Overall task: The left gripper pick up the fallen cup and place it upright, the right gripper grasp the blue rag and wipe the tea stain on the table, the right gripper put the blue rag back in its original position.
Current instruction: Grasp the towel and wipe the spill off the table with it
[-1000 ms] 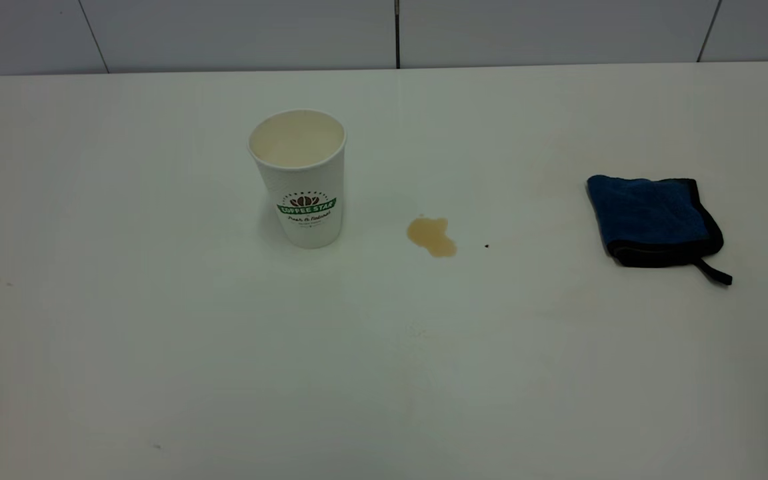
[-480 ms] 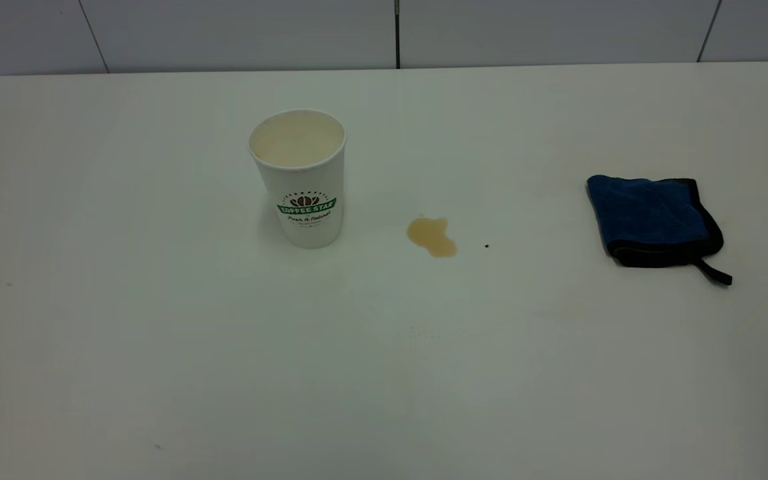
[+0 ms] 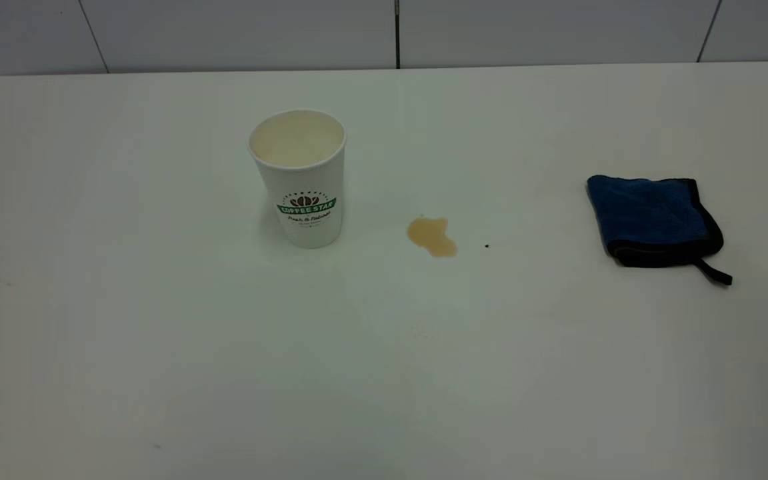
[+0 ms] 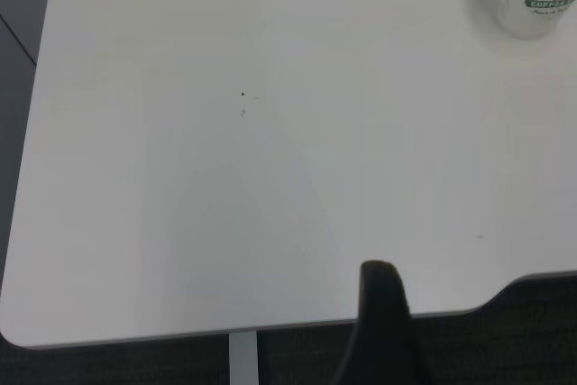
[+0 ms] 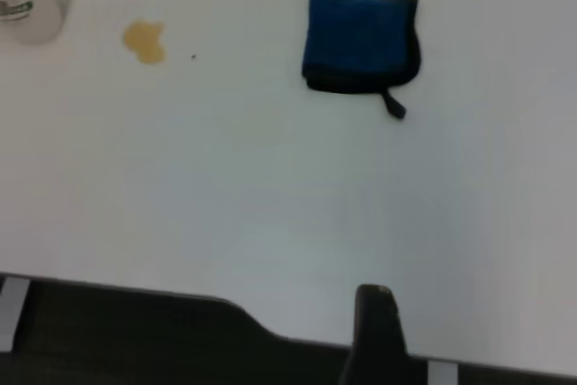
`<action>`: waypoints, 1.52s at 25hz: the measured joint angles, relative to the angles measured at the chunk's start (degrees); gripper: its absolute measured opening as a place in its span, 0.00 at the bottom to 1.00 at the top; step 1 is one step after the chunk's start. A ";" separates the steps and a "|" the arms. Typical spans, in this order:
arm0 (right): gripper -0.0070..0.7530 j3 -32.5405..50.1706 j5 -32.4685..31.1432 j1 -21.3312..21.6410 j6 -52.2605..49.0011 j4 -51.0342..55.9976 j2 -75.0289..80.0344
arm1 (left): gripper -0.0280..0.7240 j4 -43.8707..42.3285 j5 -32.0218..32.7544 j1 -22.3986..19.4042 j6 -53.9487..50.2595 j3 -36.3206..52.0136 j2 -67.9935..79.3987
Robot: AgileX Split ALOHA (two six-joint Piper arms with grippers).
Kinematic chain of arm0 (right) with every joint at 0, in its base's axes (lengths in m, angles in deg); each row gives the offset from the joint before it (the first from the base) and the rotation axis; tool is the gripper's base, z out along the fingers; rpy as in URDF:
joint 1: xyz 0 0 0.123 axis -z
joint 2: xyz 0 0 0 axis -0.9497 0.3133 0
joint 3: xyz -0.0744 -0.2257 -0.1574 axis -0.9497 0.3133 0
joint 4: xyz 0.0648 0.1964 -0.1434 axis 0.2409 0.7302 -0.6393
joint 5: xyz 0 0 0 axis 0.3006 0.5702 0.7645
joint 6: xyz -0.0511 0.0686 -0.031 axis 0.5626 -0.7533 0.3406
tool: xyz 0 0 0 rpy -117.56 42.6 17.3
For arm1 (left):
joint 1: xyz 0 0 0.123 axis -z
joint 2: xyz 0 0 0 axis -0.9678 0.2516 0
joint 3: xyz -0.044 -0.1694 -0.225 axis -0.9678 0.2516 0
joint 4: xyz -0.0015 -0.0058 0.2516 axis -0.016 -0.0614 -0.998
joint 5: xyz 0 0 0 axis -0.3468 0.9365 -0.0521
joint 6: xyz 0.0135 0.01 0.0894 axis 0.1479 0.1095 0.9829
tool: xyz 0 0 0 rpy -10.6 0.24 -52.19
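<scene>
Now cup (image 3: pixel 300 179) upright, rag (image 3: pixel 652 221) untouched.

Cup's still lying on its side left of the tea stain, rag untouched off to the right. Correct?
Not quite. In the exterior view the cup stands upright, mouth up, left of the tea stain. The blue rag does lie untouched to the right.

Dim, even overhead light; soft faint shadows; wrist views blurry.

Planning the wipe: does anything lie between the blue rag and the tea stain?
Nothing large does. The blue rag and the tea stain are parted by bare table, apart from a tiny dark speck beside the stain.
</scene>
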State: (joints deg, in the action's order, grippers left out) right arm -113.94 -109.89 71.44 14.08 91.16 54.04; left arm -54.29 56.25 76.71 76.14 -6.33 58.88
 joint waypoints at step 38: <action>0.79 -40.50 50.53 1.68 39.74 26.79 114.23 | 0.82 0.00 0.00 0.00 0.12 0.00 0.00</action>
State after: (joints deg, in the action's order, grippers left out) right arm -154.44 -59.36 73.11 53.82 117.95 168.26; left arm -54.29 56.25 76.71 76.27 -6.33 58.88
